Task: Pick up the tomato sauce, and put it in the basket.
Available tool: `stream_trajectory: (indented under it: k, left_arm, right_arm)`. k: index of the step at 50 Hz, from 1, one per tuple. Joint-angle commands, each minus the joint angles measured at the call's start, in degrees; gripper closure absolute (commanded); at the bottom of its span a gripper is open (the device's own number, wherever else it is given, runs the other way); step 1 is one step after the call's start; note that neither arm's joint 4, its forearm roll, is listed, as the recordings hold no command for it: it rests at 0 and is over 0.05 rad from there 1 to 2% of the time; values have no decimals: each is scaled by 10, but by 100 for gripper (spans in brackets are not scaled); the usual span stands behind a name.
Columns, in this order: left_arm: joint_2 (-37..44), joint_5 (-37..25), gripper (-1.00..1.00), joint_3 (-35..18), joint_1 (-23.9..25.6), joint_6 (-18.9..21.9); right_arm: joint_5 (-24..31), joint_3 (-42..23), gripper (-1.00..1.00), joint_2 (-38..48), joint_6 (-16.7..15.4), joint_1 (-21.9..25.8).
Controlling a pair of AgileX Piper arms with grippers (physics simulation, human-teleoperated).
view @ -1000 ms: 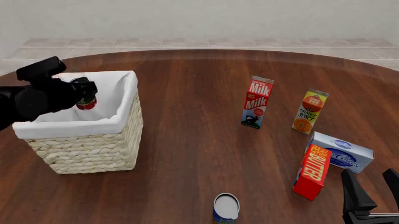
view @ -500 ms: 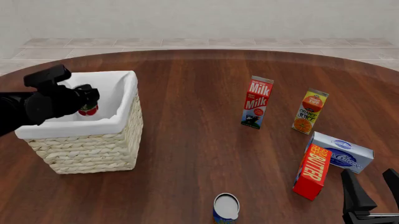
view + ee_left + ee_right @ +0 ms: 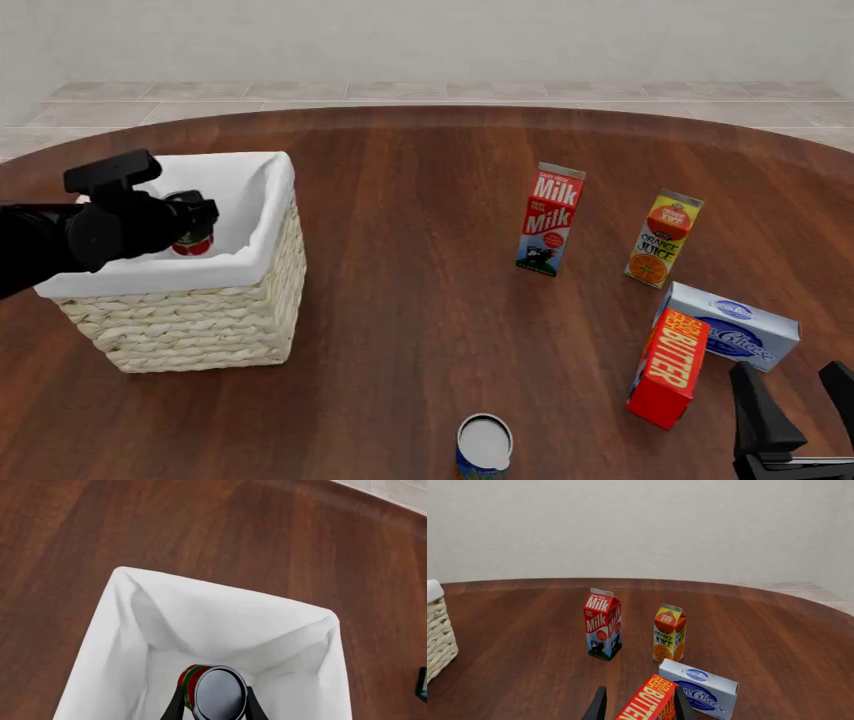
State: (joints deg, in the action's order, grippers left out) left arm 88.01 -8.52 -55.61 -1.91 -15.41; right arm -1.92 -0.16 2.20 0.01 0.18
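The left gripper point(image 3: 187, 222) grips the tomato sauce point(image 3: 212, 690), held inside the mouth of the basket point(image 3: 254, 290) near the table's left edge. Only the release seems left. The right gripper point(image 3: 795, 425) waits open near the table's front right edge.

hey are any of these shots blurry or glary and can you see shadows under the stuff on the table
Front view: sharp all over, flat even light, no glare; only faint soft shadows under the milk carton and basket. Left wrist view: crisp; the tomato sauce top shows a soft sheen, and the liner folds are gently shaded. Right wrist view: clear; the butter box is cut off by the frame edge.
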Motion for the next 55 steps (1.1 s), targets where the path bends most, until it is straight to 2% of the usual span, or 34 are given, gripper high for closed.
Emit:
stream_trajectory:
  k: [1, 9, 10, 38, 48, 55]
  left_arm:
    - [3, -1, 100, -4, -1, 16]
    - [2, -4, 100, -4, -1, 22]
    - [1, -5, -100, -5, -1, 22]
    - [-18, -19, -100, -2, 3, 18]
    - [-84, -51, -100, -9, 19, -2]
    - [-153, -98, -100, -15, 36, -4]
  right_arm:
    - [2, 0, -100, -3, 0, -2]
    - [2, 0, -100, -3, 0, -2]
    - [2, 0, -100, -3, 0, -2]
    - [2, 0, -100, -3, 0, -2]
    - [2, 0, -100, -3, 0, -2]
    - [2, 0, -100, -3, 0, -2]
